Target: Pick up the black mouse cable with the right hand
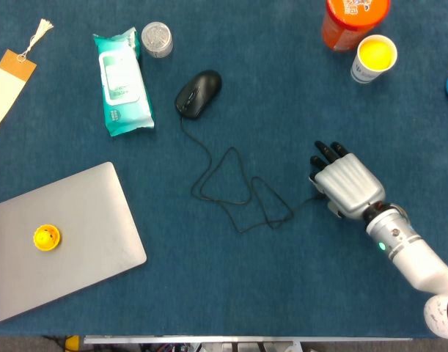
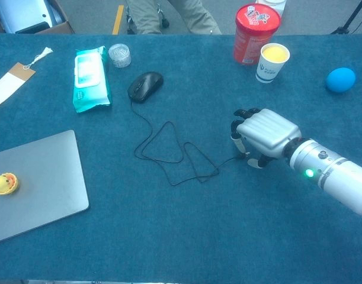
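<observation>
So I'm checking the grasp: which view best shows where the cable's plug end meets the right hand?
The chest view: the cable runs visibly under the right hand. In the head view the right hand hides the plug.

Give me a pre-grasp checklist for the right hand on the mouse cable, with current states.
1. Right hand over the plug end of the black mouse cable: ok.
2. Plug visible under the hand: ok, seen between the fingertips in the chest view.
3. Fingers touching the cable: cannot tell.
4. Cable lifted off the table: not ok, loops lie flat.
5. Black mouse apart from the hand: ok.
6. Yellow cup apart from the hand: ok.
</observation>
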`<state>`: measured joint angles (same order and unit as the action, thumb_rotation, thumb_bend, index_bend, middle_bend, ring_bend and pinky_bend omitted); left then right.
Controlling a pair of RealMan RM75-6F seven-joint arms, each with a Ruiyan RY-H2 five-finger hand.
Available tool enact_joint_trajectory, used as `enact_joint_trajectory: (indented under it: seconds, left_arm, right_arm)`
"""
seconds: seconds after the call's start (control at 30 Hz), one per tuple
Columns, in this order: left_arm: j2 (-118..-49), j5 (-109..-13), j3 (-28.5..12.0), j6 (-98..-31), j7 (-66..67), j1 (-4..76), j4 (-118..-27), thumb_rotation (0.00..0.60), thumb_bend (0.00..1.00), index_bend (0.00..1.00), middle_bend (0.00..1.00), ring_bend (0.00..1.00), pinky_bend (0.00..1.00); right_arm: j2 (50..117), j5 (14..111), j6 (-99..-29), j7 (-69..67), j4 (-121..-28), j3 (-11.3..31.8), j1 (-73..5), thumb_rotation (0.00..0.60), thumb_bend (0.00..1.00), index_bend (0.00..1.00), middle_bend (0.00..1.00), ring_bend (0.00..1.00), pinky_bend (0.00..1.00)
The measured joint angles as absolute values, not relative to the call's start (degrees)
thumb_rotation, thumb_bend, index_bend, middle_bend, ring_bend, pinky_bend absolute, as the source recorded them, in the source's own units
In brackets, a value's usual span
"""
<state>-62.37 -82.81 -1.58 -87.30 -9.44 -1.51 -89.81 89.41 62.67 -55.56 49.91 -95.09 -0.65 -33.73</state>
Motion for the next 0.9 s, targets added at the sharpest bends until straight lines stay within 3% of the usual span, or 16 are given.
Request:
enact_joint_trajectory:
  seconds: [0.63,0.9]
  left_arm:
    - [-62.9,-82.57,-1.83,-86.7,-9.75,-1.36,-88.9,0.6,0.15,0.15,0.14,0.16,0.12]
    - [-62.99,-82.79,-1.91,-87.01,-10.04,-1.45,-88.67,0.6,0.15,0.15,0.14,0.16,0.12]
  right_arm:
    - [91.51,59.46,-56.01,51.4,-93.16,-1.17,-36.26,0.6,0.23,0.54,0.27,0.07,0.16]
    - [91.62,57.71,-56.41,53.0,-93.53,-2.14,-36.79,0.6,0.32,0.55,0.27,0.07,0.16]
